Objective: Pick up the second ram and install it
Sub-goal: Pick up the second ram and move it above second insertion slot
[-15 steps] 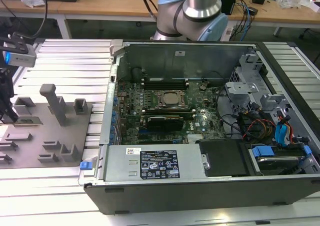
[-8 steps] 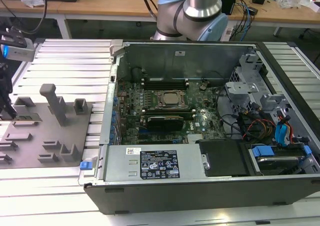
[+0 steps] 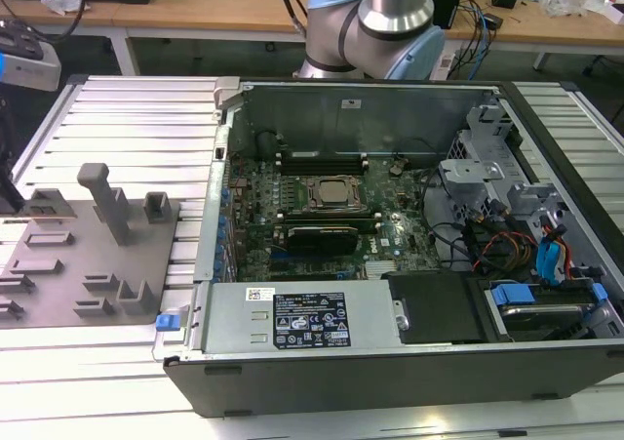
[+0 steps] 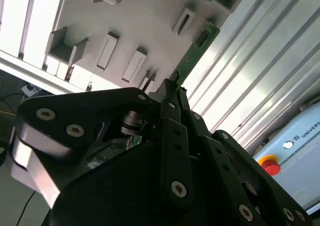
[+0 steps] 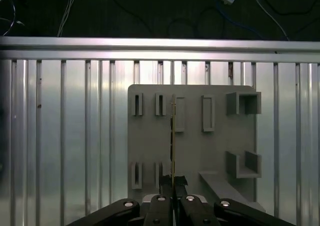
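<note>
- Claw (image 5: 173, 179) is clamping shut on the second ram (image 5: 173, 136) — both fingers are pinching one end of the stick by its flat faces.
- The rest of the stick is poking straight out past the fingertips. It's showing edge-on as a thin line in the first wrist view and as a green strip (image 4: 197, 50) in the second wrist view.
- It's hanging over the gray fixture plate (image 5: 150, 141), which is sitting on the ribbed metal surface (image 5: 65, 136). The far end is lining up close to one of the plate's slots, but I'm not managing to tell whether it's touching the plate or clear of it.
- Handling, just my guess: it's looking light, thin and stiff, but fragile — the chips and the contact edge aren't parts you want squeezed or scraped. Gripping the flat faces near an end is looking sensible. With all that free length hanging out, though, any bump is going to lever it around in the grip.
- The open computer case (image 3: 390, 216) is sitting just beside the plate, on the exterior view's right.
</note>
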{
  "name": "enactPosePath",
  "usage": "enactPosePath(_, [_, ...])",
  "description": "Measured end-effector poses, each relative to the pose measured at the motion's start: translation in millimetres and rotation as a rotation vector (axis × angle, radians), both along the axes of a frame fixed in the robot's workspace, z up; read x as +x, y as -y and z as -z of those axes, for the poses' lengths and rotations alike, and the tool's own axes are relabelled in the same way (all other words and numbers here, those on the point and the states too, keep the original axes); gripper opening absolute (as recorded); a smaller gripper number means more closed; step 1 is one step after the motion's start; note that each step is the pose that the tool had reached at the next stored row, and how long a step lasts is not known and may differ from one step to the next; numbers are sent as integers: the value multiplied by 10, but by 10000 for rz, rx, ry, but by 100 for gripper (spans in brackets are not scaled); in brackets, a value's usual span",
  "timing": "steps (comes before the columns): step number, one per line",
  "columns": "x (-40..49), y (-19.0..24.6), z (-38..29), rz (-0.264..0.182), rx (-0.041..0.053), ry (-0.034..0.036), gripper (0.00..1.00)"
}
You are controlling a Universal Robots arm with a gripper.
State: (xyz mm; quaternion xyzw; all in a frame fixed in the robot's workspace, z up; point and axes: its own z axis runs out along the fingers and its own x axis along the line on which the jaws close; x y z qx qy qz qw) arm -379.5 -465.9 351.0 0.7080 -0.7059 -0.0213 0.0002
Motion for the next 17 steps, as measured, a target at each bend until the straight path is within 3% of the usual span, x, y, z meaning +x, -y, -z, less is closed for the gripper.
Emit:
enactPosePath(2, [4,0,-44,0,4,-2,13])
enactPosePath(7, [22,-1,-275,0,9,-13,13])
enactPosePath(11, [37,-2,-377,1,15,-23,13])
enactPosePath(14, [60,-4,-501,-1,27,-38,13])
enactPosePath(17, [76,-6,-580,-1,43,-49,13])
